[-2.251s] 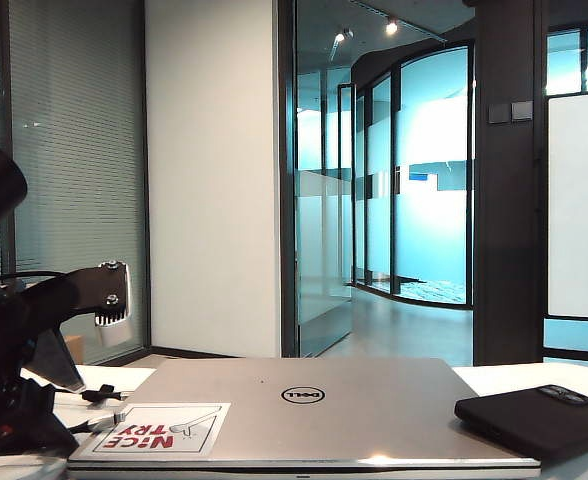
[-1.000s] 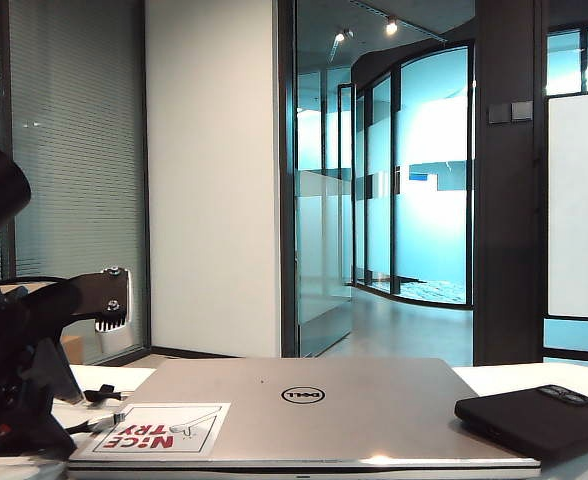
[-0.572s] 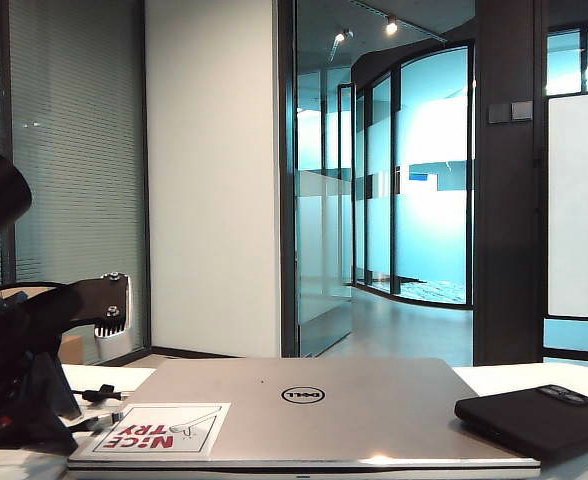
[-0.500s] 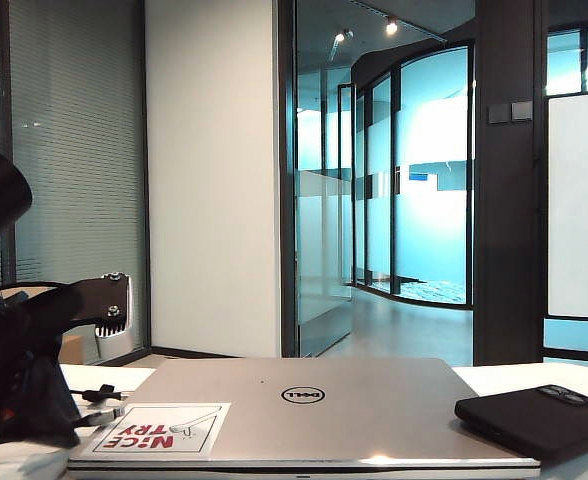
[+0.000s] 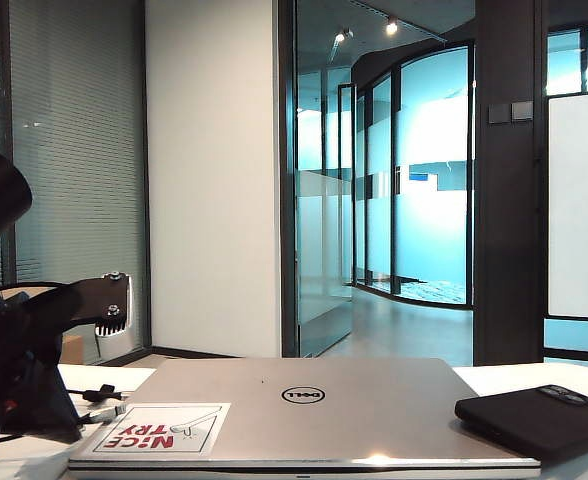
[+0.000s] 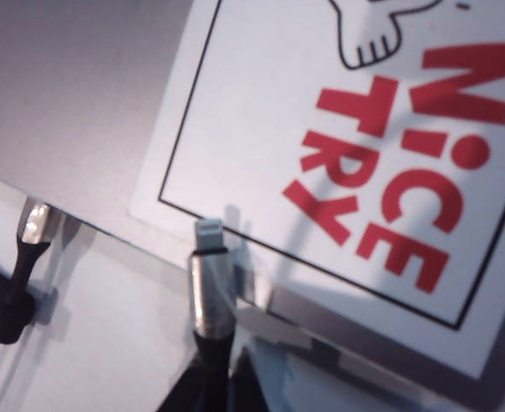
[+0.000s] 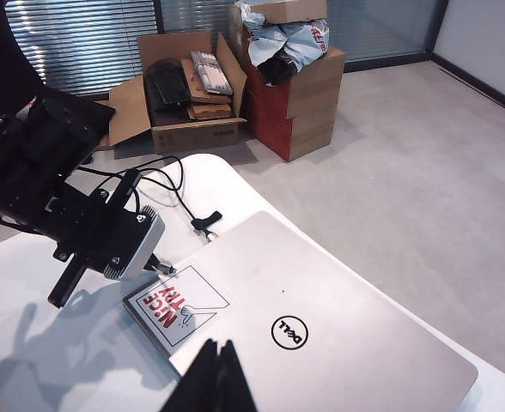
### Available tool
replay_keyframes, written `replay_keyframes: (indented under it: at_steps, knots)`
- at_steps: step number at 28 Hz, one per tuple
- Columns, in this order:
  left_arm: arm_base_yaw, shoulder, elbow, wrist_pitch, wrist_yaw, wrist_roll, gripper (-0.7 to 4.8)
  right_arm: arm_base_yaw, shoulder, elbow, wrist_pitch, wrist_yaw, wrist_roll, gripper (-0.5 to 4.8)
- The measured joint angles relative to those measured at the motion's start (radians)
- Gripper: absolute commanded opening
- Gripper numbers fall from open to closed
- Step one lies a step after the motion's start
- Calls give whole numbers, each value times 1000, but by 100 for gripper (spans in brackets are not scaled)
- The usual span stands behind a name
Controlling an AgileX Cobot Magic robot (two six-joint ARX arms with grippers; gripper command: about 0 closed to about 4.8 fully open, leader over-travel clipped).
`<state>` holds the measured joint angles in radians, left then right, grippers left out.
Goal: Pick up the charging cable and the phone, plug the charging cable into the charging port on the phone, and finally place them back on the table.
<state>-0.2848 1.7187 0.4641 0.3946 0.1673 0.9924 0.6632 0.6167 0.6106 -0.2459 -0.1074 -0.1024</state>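
The charging cable's silvery plug (image 6: 209, 287) with its white tip points at the laptop's stickered corner. My left gripper (image 6: 211, 382) is shut on the black sleeve behind that plug, low over the white table (image 6: 106, 330). In the exterior view the left gripper (image 5: 69, 418) is at the far left, and the plug (image 5: 102, 410) sticks out of it. The cable's tie-strap knot (image 7: 206, 221) lies beside the laptop. At the right, partly on the laptop lid, lies the black phone (image 5: 536, 420). My right gripper (image 7: 219, 378) is shut and empty, hovering above the laptop lid.
A closed silver Dell laptop (image 5: 314, 405) with a red "NICE TRY" sticker (image 5: 154, 430) fills the middle of the table. A second connector end (image 6: 34, 223) lies by its edge. Cardboard boxes (image 7: 192, 94) stand on the floor beyond the table.
My left gripper has sunk a little toward the table and closed its fingers on the cable's plug end. The phone and laptop have not moved.
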Motion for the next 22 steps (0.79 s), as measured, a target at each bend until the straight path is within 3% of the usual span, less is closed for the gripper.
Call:
replay_keyframes:
  at_steps: [9,16,22]
  knots:
    - [-6,-165,15,-99,1,-208,-8,0,0,0,20,0,0,-5]
    - [-63,-281,58,-188,5,-510,-8,0,0,0,21,3,21,-5]
    - [-148,-342,121,-282,5,-734,-7,0,0,0,21,64,148,-5]
